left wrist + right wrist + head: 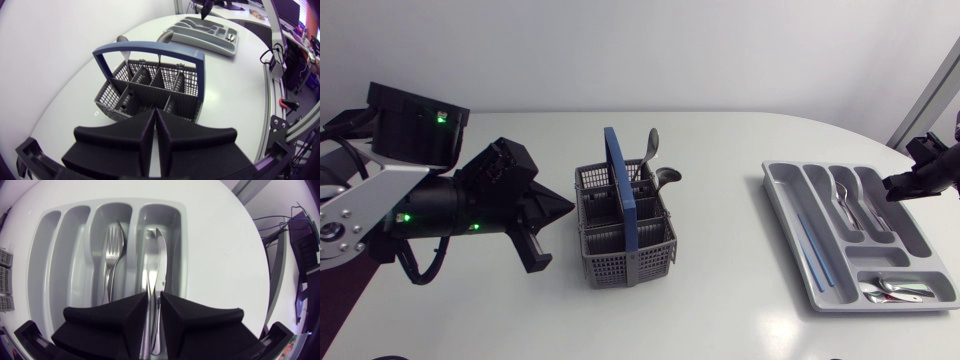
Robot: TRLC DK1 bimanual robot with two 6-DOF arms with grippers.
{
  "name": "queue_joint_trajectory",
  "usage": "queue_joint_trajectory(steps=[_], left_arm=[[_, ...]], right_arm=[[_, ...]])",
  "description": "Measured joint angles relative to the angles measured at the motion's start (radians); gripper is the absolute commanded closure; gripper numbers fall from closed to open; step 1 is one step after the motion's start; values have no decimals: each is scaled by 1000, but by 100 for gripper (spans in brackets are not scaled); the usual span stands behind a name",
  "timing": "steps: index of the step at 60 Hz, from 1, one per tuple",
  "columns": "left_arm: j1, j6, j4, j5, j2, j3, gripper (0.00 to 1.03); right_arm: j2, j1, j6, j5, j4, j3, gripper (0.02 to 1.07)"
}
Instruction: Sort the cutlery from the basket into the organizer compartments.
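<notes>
Between the right jaws (154, 297): clenched on the handle of a table knife (157, 255); its blade runs ahead of them, low in an end compartment of the organizer (110, 202).
Beside them: forks (112, 250), one compartment over.
Release, as I judge it: keep the knife parallel to the dividers, lower until it rests, then part and lift straight.
Left jaws (154, 117): pressed together, empty; cutlery basket (150, 90) just ahead, two utensils (165, 36) at its far side.
</notes>
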Motion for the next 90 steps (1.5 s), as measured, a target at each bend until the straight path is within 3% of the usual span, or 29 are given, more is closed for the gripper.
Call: queue_joint_trajectory(steps=[7,22,38,43,53,73,90], left_arm=[[0,0,-4,0,-2,0,97],[21,0,-6,0,-8,0,97],[149,16,52,0,107,12,98],[180,19,77,0,186,40,98],[228,23,112,2,353,126,100],[335,-43,127,85,717,399,100],[297,-97,110,177,863,540,100]], right_arm=[[-26,1,8,0,21,-8,51],[-295,81,12,-66,85,-216,50],[-671,444,84,-111,132,-573,51],[-733,566,134,-111,167,-635,63],[-764,767,220,-110,271,-712,100],[-658,1048,328,-69,449,-790,101],[-593,1148,373,-50,492,-822,101]])
